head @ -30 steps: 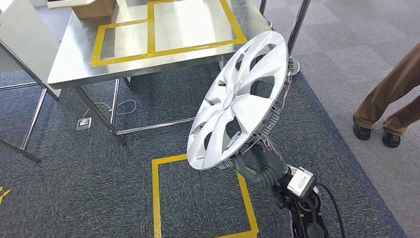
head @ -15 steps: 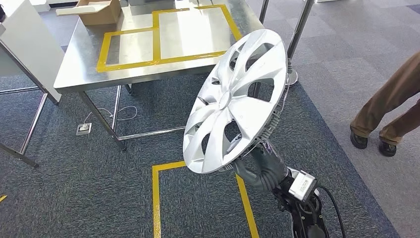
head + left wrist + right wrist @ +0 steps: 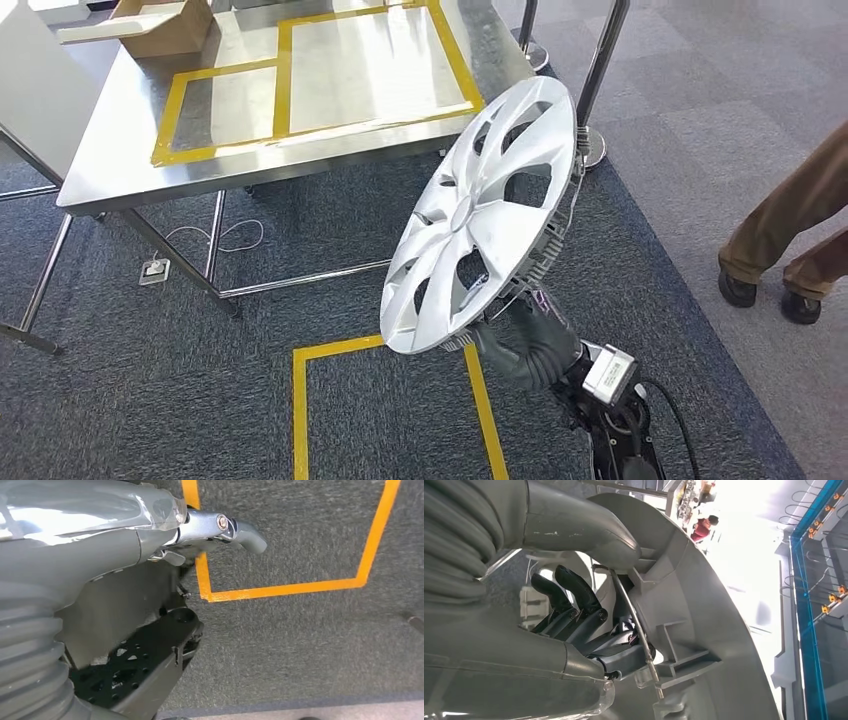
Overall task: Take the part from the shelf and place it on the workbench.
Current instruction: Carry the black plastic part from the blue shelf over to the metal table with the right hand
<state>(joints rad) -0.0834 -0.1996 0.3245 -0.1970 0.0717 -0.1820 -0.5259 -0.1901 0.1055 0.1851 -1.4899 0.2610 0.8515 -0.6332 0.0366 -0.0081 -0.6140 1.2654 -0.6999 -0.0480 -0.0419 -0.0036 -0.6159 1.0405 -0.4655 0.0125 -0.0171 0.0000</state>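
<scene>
Silver wheel cover (image 3: 480, 215) gripped by right hand (image 3: 520, 340), short of steel workbench (image 3: 120, 160).

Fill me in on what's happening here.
The robot's right hand grips a silver hubcap by its rim, holding it tilted above the carpet. The steel workbench stands ahead, and the hubcap is not yet on it. The left hand hangs well above the floor, holding nothing. A person's legs show at the right.

It looked like a workshop or test lab: a steel workbench (image 3: 130, 150) marked with yellow tape (image 3: 283, 80), taped squares (image 3: 298, 410) on grey carpet (image 3: 150, 400), a cardboard box (image 3: 150, 25).
</scene>
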